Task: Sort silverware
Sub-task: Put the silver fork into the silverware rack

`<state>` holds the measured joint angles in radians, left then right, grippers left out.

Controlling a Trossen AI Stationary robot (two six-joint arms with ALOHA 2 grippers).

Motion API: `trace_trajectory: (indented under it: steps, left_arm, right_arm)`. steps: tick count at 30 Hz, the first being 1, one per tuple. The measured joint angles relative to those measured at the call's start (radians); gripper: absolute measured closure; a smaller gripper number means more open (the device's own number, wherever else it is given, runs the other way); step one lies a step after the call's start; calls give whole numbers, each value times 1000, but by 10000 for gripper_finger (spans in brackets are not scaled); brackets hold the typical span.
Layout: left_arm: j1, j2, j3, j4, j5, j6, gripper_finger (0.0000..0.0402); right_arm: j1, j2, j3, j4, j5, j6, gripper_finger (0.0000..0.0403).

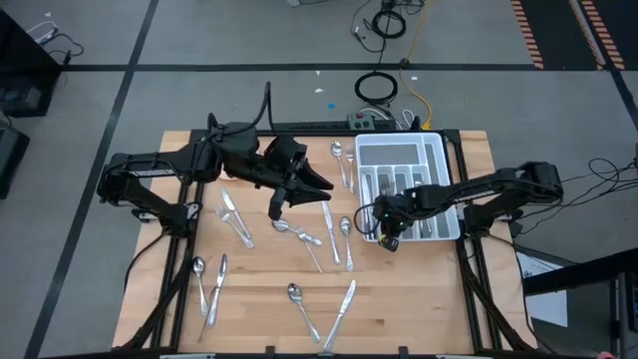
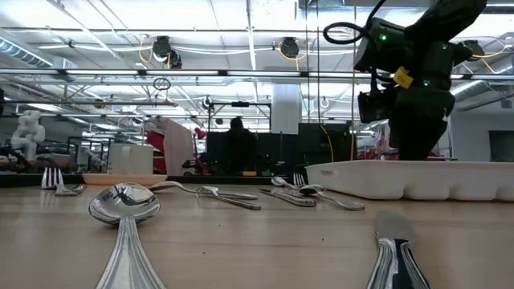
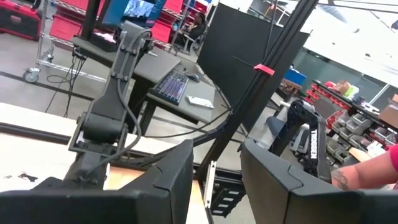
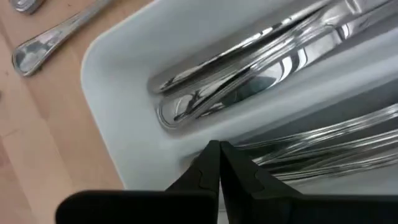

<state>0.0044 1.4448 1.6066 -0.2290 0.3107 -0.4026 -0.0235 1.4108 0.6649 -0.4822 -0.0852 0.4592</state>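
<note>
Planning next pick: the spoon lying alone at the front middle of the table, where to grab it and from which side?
Take the spoon at mid-handle, from straight above, fingers across the handle. It lies flat, bowl toward the tray end, handle angled toward the front edge; the narrow handle has bare wood on both sides. The knife lies close beside it.

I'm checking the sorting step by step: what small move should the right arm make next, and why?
Probably lift the right gripper off the white compartmented plastic tray. Its fingers are shut and empty over the tray's near end, while shiny metal spoons, forks and knives lie unsorted on the wooden table.
</note>
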Motion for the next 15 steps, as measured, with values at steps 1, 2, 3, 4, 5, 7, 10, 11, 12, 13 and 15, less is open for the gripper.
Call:
trace_trajectory:
  steps: [1,2,3,4,5,7,10,11,12,13,15]
  left_arm:
    - [0,0,0,0,0,0,265]
    - [0,0,0,1,-1,0,265]
    - [0,0,0,1,-1,0,265]
    - [0,0,0,1,-1,0,265]
    - [0,0,0,1,-2,0,265]
    - [0,0,0,1,-2,0,265]
    - [1,0,0,3,-2,0,265]
    - [1,0,0,3,-2,0,265]
    - [2,0,0,3,-2,0,265]
    - [2,0,0,3,-2,0,265]
    - [2,0,0,3,-2,0,265]
  right_arm:
    - [-1,8,2,-1,0,-2,403]
    - [-1,15,3,-6,-1,-3,403]
    - [-1,22,3,-12,1,-4,403]
    - [0,24,0,-15,7,-7,403]
    - [-1,23,0,-18,8,-9,403]
    - [-2,4,-1,-28,13,-11,403]
    - [-2,-13,-1,-33,38,-13,403]
    - [-5,-16,-1,-36,45,-16,403]
    - [-9,-17,-1,-34,48,-22,403]
    - [-12,-15,-1,-33,55,-24,403]
    - [-20,-14,-2,-37,59,-28,403]
